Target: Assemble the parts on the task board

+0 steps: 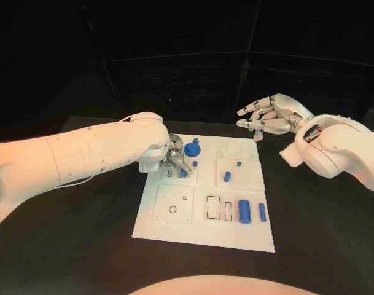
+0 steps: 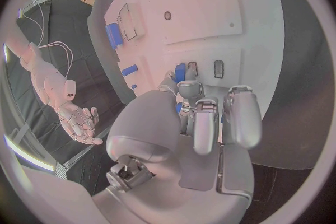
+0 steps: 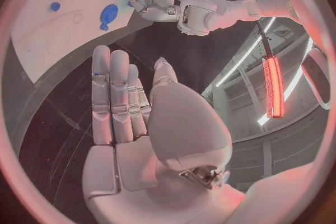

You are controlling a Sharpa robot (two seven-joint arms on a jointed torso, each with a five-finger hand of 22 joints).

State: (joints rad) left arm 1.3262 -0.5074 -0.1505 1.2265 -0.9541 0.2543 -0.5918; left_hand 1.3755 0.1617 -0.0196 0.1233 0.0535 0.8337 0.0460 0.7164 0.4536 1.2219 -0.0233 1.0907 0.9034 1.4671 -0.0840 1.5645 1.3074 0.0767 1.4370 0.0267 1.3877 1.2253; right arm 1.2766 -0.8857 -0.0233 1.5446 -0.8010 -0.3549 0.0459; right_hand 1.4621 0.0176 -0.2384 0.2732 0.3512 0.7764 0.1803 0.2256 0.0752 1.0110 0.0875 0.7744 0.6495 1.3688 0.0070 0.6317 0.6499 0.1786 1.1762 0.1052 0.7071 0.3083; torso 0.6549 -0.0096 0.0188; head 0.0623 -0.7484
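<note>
Blue part pinched in my left hand over the board; tilt risks jamming it. Right hand: released, fingers apart, clear of board.

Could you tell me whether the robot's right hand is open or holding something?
Open: the right hand shows partly bent fingers with nothing in them, hovering off the task board.

Task board white on black table. Parts blue: two cylinders near board's right edge, round piece toward its far edge. Black outlines mark the recesses. Hands silver, arms white.
</note>
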